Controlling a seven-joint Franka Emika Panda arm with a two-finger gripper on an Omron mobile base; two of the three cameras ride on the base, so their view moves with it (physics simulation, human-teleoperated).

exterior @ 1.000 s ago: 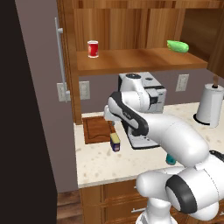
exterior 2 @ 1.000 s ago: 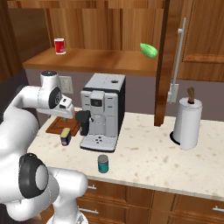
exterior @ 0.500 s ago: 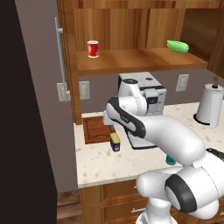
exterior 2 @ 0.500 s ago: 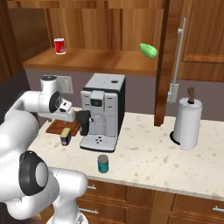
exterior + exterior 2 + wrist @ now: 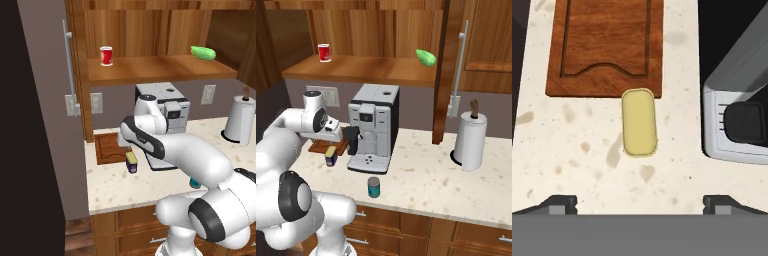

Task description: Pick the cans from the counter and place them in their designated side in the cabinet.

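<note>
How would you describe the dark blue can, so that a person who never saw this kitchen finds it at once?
Start at the silver coffee machine on the beige counter. To its left lies a brown cutting board, and the dark blue can stands at that board's front edge. Its yellow top and label set it apart from the teal can, which has a grey lid.

Speckled stone counter, wooden cutting board

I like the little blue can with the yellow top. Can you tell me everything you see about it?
The dark blue can is small, with a pale yellow top that looks like a rounded oblong from above. It stands upright on the beige speckled counter, right at the near edge of the wooden cutting board, beside the coffee machine. The open claw hovers above it; nothing grips it.
</note>
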